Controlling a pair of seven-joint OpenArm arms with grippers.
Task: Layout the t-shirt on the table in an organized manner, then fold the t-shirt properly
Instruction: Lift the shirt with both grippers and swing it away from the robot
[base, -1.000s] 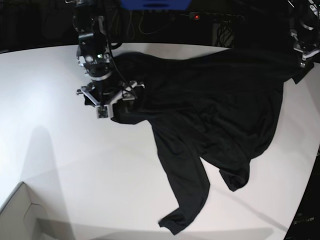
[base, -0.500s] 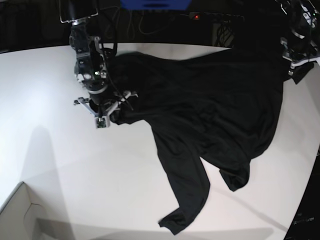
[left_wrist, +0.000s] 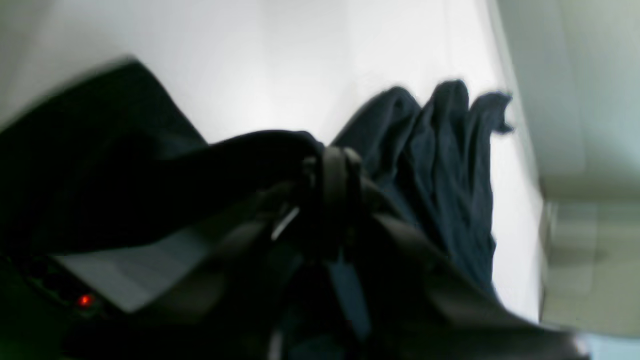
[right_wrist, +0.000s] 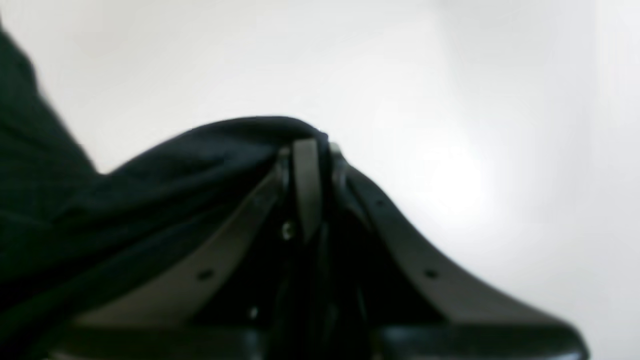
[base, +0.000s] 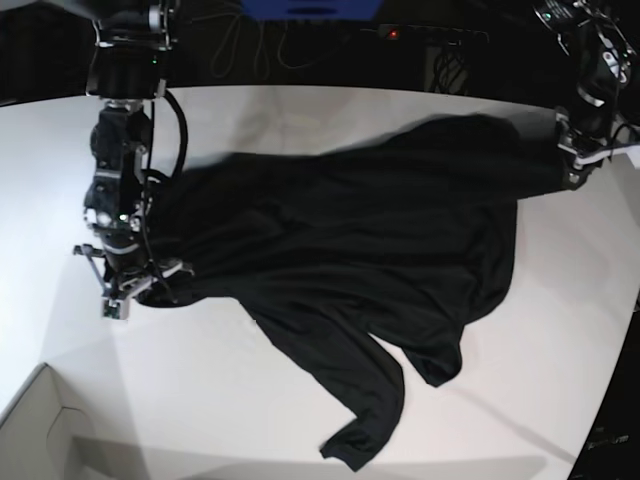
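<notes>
— While the white surface (base: 300, 400) is carrying everything, where is the t-shirt (base: 350, 250) lying?
— It is stretching between the two arms, its body draping across the surface, with one long sleeve trailing down toward the near edge, well apart from both.
— What is the right end effector (base: 128, 290) doing?
— It is pinching the shirt's edge, jaws together on a fold of black fabric; the right wrist view is showing cloth bunched over the closed tips (right_wrist: 305, 150), with bare surface beyond them.
— And the left end effector (base: 583, 160)?
— It is clamping the shirt's opposite edge. In its wrist view the fingers (left_wrist: 335, 170) are pressed together on dark fabric, with gathered folds hanging just beside them.
— Anything else?
— A small white box corner (base: 40, 430) is sitting below the right end effector, apart from the shirt.
</notes>
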